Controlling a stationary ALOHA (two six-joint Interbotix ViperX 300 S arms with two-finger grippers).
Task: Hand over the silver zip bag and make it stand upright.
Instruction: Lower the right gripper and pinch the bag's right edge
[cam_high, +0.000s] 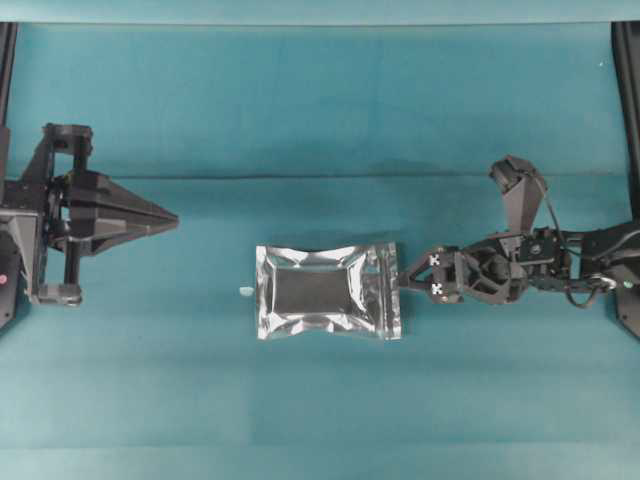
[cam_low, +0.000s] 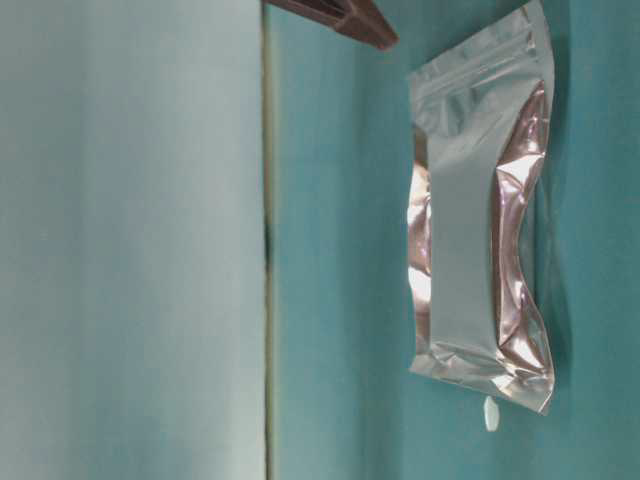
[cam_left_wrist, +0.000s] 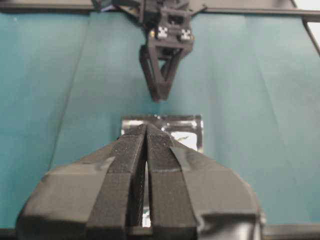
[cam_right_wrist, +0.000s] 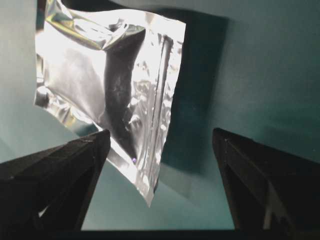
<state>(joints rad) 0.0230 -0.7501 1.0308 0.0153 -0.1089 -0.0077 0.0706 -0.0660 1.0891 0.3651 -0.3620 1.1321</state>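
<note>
Right end effector (cam_high: 412, 277) hovers with fingers spread wide just off the zip-seal end of the silver zip bag (cam_high: 327, 291), which lies flat on the bench (cam_high: 300, 120), unheld. Left end effector (cam_high: 170, 216), pinched together, waits well beyond the bag's far end. Grasp, handover and standing upright all remain.

Overhead: straight down, whole table (cam_high: 320, 100). Table-level: low, close, rolled sideways. Left wrist: over own closed fingers (cam_left_wrist: 145, 165) toward the right arm. Right wrist: close above. Shared by all: silver zip bag (cam_high: 327, 291)
</note>
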